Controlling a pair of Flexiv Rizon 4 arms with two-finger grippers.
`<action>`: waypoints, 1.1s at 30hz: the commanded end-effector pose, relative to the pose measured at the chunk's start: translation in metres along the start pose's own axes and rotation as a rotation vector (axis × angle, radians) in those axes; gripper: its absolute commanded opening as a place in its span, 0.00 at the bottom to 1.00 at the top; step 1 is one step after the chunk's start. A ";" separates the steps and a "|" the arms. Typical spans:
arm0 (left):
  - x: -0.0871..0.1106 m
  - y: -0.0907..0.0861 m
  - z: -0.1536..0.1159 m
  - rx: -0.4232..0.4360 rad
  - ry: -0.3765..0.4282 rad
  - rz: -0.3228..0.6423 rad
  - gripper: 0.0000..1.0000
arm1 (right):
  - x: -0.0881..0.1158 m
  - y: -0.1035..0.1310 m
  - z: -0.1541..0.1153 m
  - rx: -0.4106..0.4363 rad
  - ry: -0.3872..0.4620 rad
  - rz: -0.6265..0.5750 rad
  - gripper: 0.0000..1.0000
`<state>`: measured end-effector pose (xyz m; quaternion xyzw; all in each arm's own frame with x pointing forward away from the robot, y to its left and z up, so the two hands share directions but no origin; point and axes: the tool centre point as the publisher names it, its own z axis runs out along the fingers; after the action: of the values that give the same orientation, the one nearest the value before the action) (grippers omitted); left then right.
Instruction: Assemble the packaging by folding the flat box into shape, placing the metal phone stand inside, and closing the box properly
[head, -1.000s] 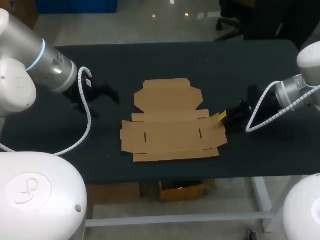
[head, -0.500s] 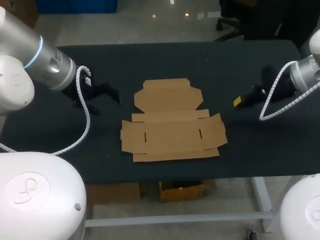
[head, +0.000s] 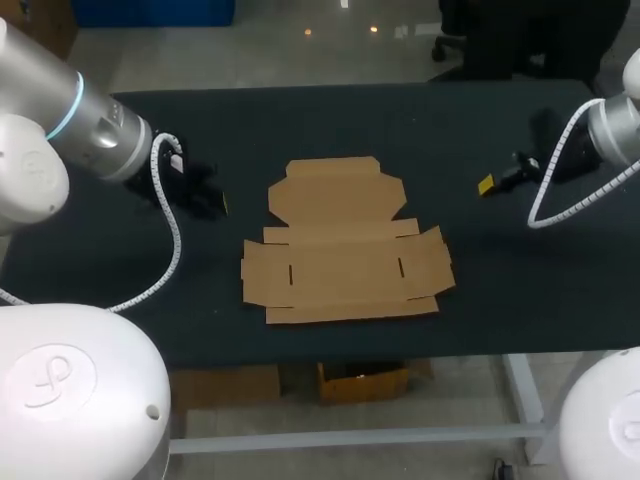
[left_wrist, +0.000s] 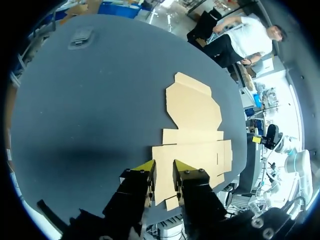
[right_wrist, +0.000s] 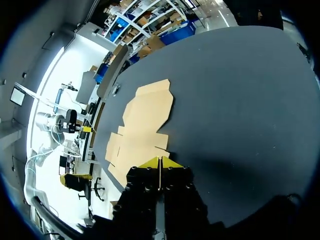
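Lying dead flat in the middle of the dark surface (head: 420, 120), the flat box (head: 345, 245) is wide open and unfolded, every panel down on the cloth. Its narrower lid panel points toward 12 o'clock, while the broad base panel with its two short slots and side flaps stretches out toward 6 o'clock. Nothing rests on the cardboard and nobody has a hand on it. Over between 9 and 10 o'clock from the box, well clear of its edge, the left fingers (head: 220, 203) hang above the surface at the end of the left arm (head: 95, 125), which comes in from the 9 o'clock side. The left wrist view shows the two yellow tips parted by a narrow gap with nothing held between them, and the box sits ahead of them, its near flaps just beyond the tips. Across the surface, between 2 and 3 o'clock from the box and further off, the right fingers (head: 486, 185) hover on the right arm (head: 610, 135). In the right wrist view their yellow tips are pressed together, tip against tip, gripping nothing, with the cardboard spread out ahead and slightly to one side.
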<state>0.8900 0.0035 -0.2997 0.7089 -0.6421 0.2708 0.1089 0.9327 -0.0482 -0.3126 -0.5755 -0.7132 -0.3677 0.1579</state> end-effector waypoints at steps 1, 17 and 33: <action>0.001 0.001 0.002 0.000 -0.001 0.004 0.00 | -0.003 0.006 0.006 0.010 0.001 0.004 0.00; -0.010 -0.003 0.031 -0.019 -0.023 -0.047 0.00 | -0.006 0.021 0.032 0.065 -0.072 0.184 0.00; -0.010 -0.003 0.031 -0.019 -0.023 -0.047 0.00 | -0.014 0.016 0.031 0.067 -0.060 0.275 0.00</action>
<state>0.9004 -0.0020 -0.3301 0.7249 -0.6292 0.2553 0.1158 0.9583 -0.0342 -0.3387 -0.6736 -0.6436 -0.3018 0.2023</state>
